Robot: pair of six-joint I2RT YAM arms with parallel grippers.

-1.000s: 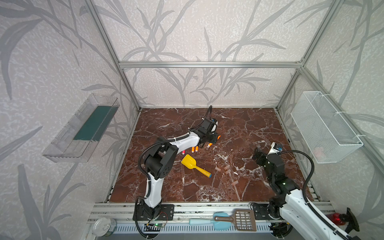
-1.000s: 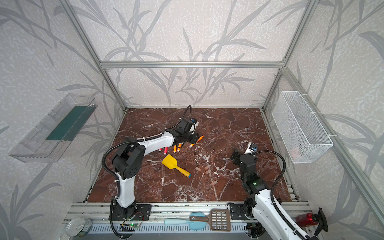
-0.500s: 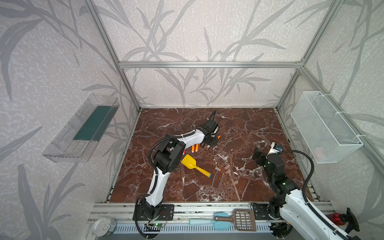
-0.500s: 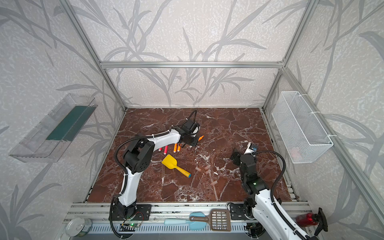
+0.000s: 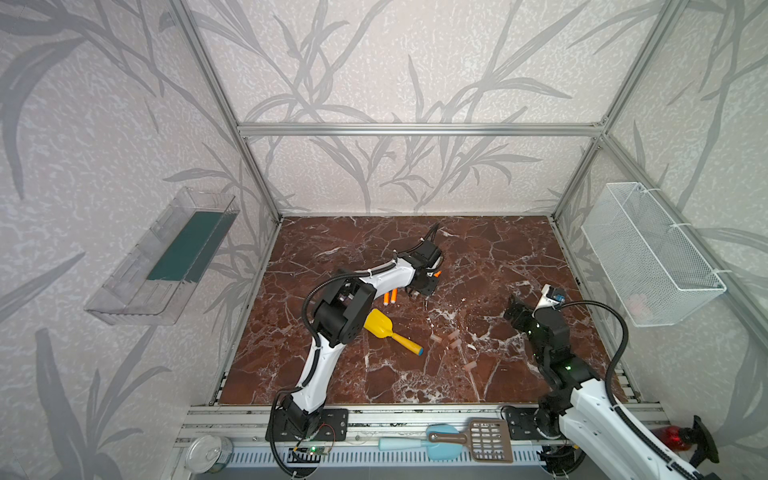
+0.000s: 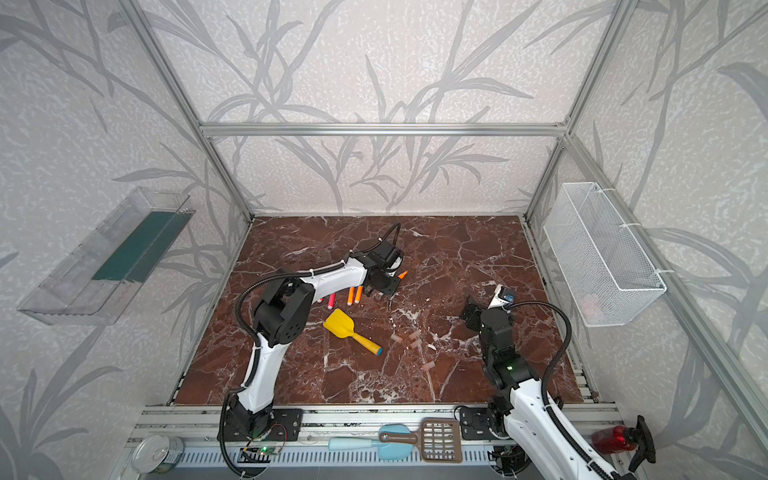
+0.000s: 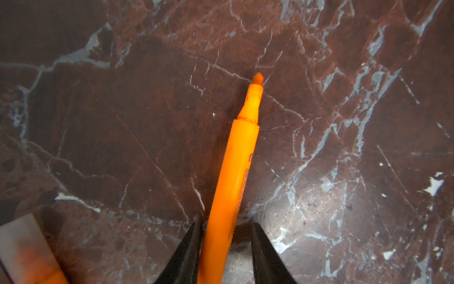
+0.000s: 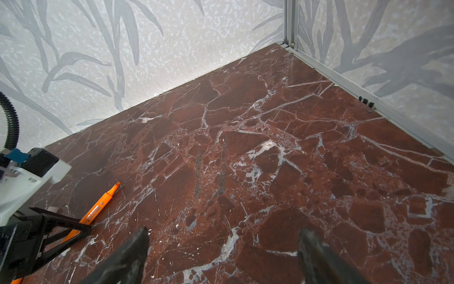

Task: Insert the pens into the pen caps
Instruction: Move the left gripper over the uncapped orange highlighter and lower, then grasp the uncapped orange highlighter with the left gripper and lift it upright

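Observation:
One orange pen [image 7: 243,157] lies on the marble floor, tip pointing away from my left gripper [image 7: 224,221]. The jaws straddle its barrel: one finger touches it and a gap remains at the other. In both top views this gripper [image 5: 424,286] is low over the pen [image 6: 402,274] at mid-floor. More pens [image 6: 354,295] lie in a row beside the left forearm, one of them pinkish-red [image 6: 331,300]. Several pen caps [image 5: 454,336] are scattered nearer the front. My right gripper [image 8: 223,233] hovers open and empty at the right [image 5: 514,308].
A yellow toy shovel [image 5: 382,326] lies between the pens and the caps. A wire basket [image 5: 648,253] hangs on the right wall and a clear shelf [image 5: 166,257] on the left wall. Spatulas [image 5: 465,440] and a tin can [image 5: 208,453] sit on the front rail.
My left gripper came toward the front and down over the orange pen, and its jaws have narrowed around the barrel. The right arm has not moved.

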